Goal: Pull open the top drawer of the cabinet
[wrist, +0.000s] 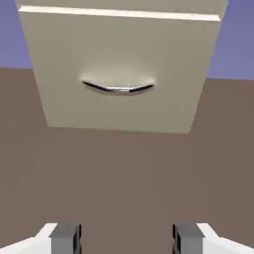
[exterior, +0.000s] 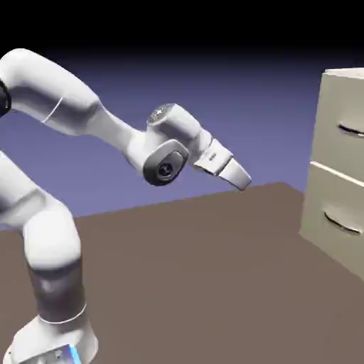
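Observation:
The beige cabinet (exterior: pixel 328 213) stands at the right edge of the exterior view. Its top drawer (exterior: pixel 340 99) carries a thin curved handle (exterior: pixel 350 129). My gripper (exterior: pixel 243 180) hangs in mid-air well to the left of the cabinet, at about the height of the seam between the two drawer fronts, pointing down and toward it. In the hand view my gripper (wrist: pixel 126 240) is open with nothing between its grey fingertips (wrist: pixel 65 238). That view has the lower drawer front in its upper half and the brown table below; only a sliver of the top drawer (wrist: pixel 119 4) shows above the seam.
The lower drawer (exterior: pixel 330 206) has its own curved handle (exterior: pixel 343 225), seen large in the hand view as the lower handle (wrist: pixel 118 89). The brown table (exterior: pixel 199 270) stretches between the arm's base and the cabinet.

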You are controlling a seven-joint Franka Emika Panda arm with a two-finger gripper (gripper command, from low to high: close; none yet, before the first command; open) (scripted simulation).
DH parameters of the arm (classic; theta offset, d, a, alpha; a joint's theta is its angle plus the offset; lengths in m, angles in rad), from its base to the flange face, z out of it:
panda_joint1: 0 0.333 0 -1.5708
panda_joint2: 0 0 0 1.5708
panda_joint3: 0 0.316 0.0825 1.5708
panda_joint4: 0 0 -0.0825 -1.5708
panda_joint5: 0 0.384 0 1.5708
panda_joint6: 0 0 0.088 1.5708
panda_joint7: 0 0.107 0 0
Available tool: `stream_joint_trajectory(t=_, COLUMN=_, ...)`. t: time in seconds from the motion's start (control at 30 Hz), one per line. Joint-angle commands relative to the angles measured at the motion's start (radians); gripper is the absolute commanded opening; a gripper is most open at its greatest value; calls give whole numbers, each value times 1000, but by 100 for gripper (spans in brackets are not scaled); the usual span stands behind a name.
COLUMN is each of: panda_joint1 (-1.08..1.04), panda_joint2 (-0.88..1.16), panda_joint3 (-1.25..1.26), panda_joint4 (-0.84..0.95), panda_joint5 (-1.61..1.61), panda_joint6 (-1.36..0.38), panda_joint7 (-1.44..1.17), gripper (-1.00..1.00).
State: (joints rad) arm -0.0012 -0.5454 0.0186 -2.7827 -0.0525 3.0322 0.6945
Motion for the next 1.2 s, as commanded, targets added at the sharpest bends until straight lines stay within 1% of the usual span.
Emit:
stream_joint_trajectory(t=0.0, panda_joint1=-11, panda_joint2=20, panda_joint3=15, panda_joint4=23, panda_joint5=-44, panda_joint6=-4, panda_joint7=-39, gripper=0)
stream_joint_trajectory(t=1.17, panda_joint1=-395, panda_joint2=734, panda_joint3=555, panda_joint4=816, panda_joint5=-1566, panda_joint6=-144, panda_joint7=-1389, gripper=0)
